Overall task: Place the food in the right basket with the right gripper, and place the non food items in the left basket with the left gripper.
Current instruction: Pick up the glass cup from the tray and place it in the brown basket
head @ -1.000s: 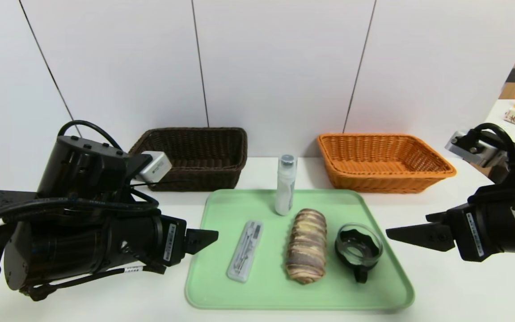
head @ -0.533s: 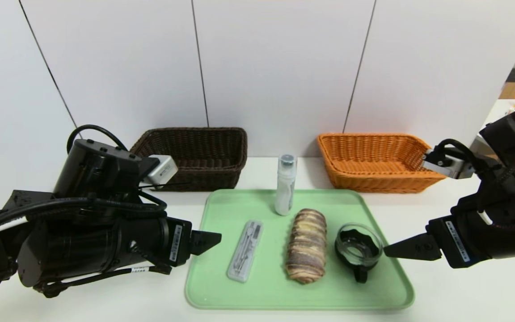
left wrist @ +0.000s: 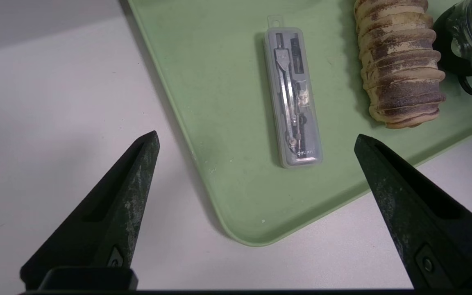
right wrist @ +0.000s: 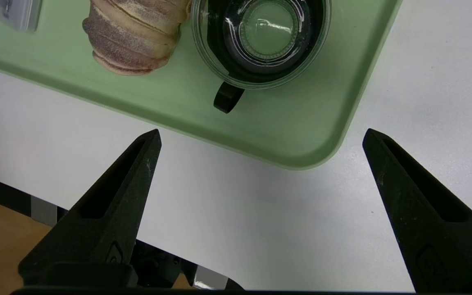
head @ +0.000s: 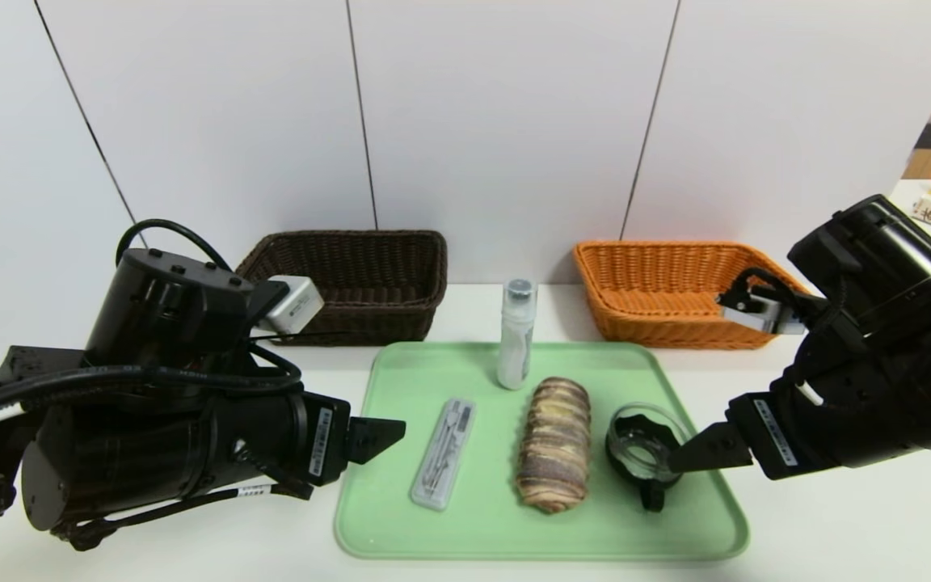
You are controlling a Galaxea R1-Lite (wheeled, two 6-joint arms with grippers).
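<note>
Right gripper [head: 688, 453] spread wide, holding nothing, tip just beside glass cup [head: 647, 449] on green tray [head: 700, 533]. Bread roll [head: 554, 443] beyond cup, apart from fingers. Compass case [head: 443, 453] farther left, near left gripper [head: 385, 432], also wide open and empty. Orange basket [head: 688, 295] behind, brown basket [head: 352, 283] far left.

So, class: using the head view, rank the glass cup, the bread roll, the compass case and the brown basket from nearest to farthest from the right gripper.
1. Glass cup: on the tray, right beside the right gripper.
2. Bread roll: mid-tray.
3. Compass case: on the tray's left part.
4. Brown basket: far back left, off the tray.
</note>
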